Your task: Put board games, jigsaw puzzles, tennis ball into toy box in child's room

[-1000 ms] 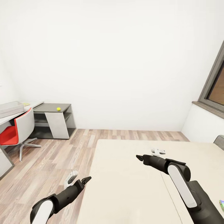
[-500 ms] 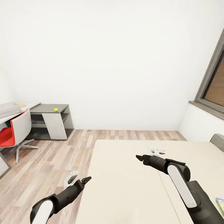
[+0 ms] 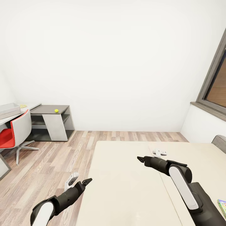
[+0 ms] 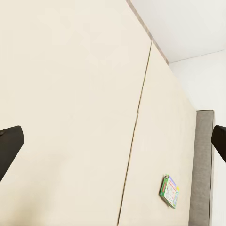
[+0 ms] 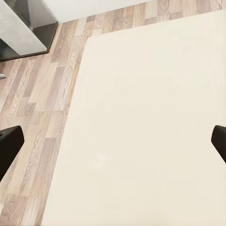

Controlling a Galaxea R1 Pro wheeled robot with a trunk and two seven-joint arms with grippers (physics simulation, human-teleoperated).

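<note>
Swinging right has nearly stopped: the view is barely shifted now. A board game [image 3: 222, 204] is brought further into sight on the bed [image 3: 125, 188]. Left gripper [image 3: 85, 182] and right gripper [image 3: 141, 159] are held apart-fingered, empty. Pickup comes next.

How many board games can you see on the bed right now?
1: a green board game lies flat on the bed near the headboard, at the head view's bottom right edge. Another may lie outside the views.
</note>
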